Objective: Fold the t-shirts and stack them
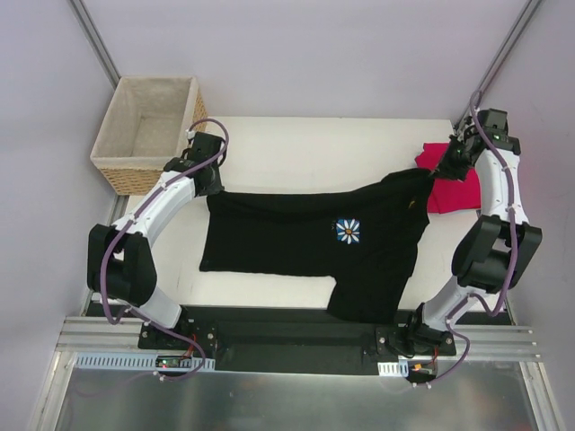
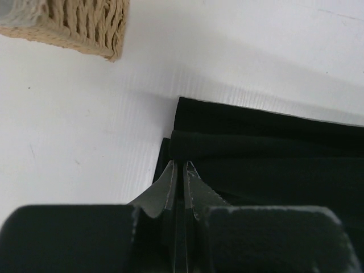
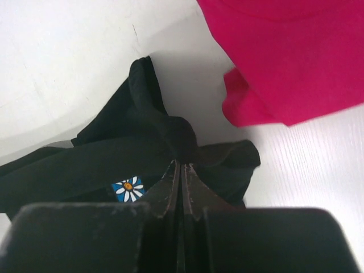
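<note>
L gripper (image 2: 178, 170) is pinching far-left corner of black t-shirt (image 1: 287, 238), jaws closed down on the fabric edge, wicker basket (image 1: 112, 148) nearby. R gripper (image 3: 181, 168) is clamping a bunched far-right corner of same shirt, jaws closed on it, cloth peaking up there. Shirt is lying stretched across white table (image 1: 314, 144) btwn both arms, daisy print (image 1: 348, 231) facing up, right of centre. The pinkish-red t-shirt (image 1: 454, 184) is sitting at table's far-right, just beside the gripped corner
</note>
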Tool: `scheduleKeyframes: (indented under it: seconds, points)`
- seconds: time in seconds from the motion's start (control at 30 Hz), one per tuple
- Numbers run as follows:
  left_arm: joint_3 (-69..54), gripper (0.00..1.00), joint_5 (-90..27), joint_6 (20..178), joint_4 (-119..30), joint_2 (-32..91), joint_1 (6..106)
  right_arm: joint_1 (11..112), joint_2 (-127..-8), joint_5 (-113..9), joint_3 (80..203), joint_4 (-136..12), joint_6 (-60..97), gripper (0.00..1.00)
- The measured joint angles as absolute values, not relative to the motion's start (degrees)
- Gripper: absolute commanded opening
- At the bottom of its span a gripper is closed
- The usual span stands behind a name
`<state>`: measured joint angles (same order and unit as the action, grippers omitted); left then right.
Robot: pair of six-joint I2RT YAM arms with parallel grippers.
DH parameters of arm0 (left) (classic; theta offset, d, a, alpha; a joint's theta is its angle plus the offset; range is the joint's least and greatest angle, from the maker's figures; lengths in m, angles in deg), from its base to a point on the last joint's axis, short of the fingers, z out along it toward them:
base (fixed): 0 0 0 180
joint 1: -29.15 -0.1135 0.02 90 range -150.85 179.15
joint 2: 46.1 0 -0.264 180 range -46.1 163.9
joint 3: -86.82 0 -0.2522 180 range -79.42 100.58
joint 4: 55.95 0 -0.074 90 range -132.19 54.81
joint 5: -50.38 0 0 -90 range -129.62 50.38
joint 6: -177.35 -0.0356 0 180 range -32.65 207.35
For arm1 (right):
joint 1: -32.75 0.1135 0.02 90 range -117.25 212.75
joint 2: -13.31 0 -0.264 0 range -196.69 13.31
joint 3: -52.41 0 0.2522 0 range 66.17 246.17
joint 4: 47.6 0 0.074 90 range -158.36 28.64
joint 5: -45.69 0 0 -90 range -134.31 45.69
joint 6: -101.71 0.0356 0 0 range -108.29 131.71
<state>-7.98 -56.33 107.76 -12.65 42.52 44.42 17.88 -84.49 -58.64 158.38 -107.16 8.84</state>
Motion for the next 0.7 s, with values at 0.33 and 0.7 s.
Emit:
scheduleKeyframes:
  seconds: [0.33, 0.7]
  points:
    - [-5.53, 0.0, -55.06, 108.0, -17.39, 48.07, 41.6, 21.27, -92.01, -53.53, 163.71, -102.81, 8.38, 0.01]
    - [-1.53, 0.0, -50.34, 107.45, -22.18, 55.54, 37.36, 22.8, -101.1, -52.48, 170.0, -99.1, 9.56, 0.24]
